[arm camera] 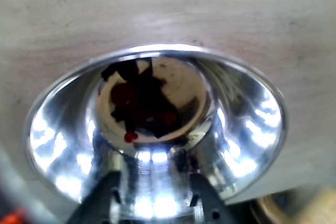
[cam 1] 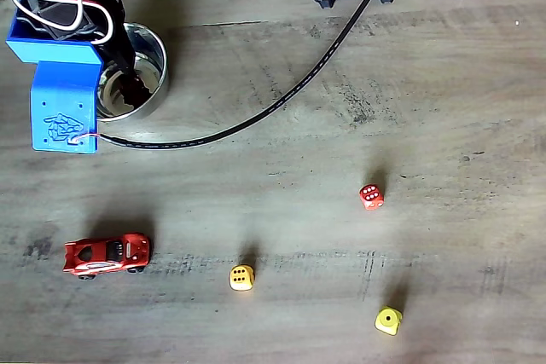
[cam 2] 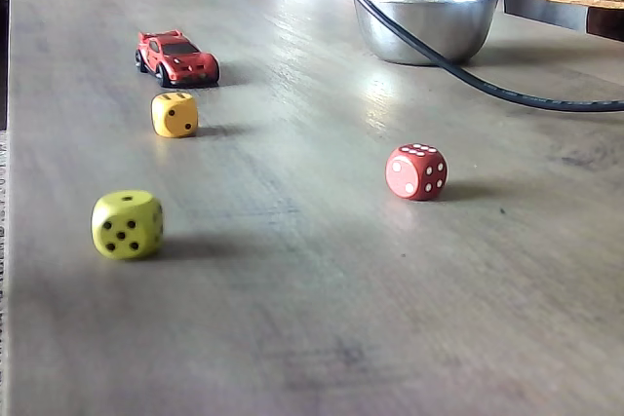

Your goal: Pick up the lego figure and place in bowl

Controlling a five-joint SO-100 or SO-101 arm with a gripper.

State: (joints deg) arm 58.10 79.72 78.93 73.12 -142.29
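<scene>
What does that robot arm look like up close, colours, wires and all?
In a fixed view from above, the arm has bright blue plastic parts with a small embossed emblem, black motor sections, and looped white and red wires on top. A long black cable trails across the table. The gripper has dark fingers.

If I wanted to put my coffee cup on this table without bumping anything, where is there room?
In a fixed view, the widest bare patch is the right side, past the red die and above the green die. Another lies between the black cable and the yellow die. The top left is crowded: the arm hangs over the bowl, with the red car below.
</scene>
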